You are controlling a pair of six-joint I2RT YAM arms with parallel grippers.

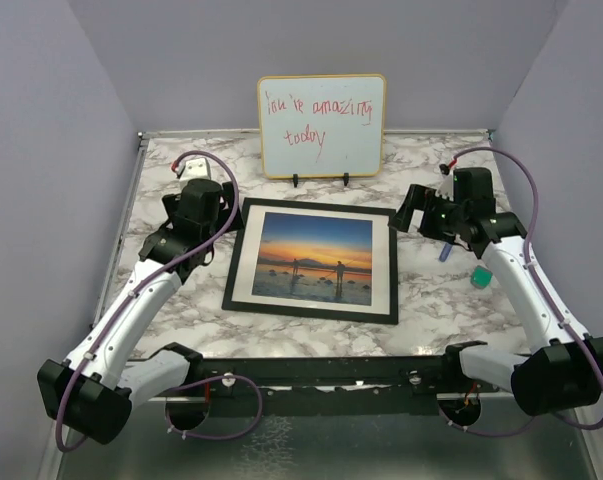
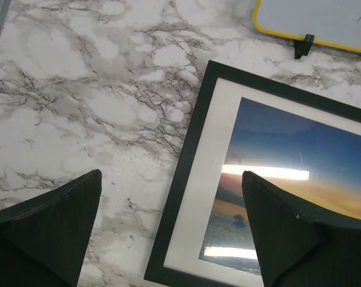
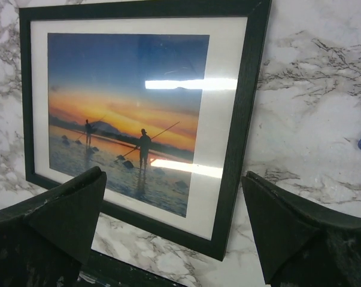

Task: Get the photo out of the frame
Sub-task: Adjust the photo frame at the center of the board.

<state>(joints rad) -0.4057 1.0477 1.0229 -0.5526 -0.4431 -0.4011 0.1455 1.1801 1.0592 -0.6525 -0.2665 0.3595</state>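
One frame (image 1: 311, 311) holding one photo (image 1: 313, 256) lies on the desk (image 1: 441, 300); one whiteboard (image 1: 321, 125) stands at its far edge. Left tool (image 2: 171, 174) and right tool (image 3: 174, 173) hang released, empty.

The top external camera sits high above and behind the arm bases, looking forward and down from well back over the whole marble table (image 1: 441, 300), as far as the whiteboard (image 1: 321, 125) at the far edge, with the frame (image 1: 311, 314) in the middle. The left wrist camera hangs close over the table, looking down past the left gripper's fingers (image 2: 54, 233) at the frame's left side and the whiteboard's lower corner. The right wrist camera looks down at a slant, equally near, past the right gripper's fingers (image 3: 54, 233) across the photo (image 3: 126, 107); all three views share the frame and the marble beside it.
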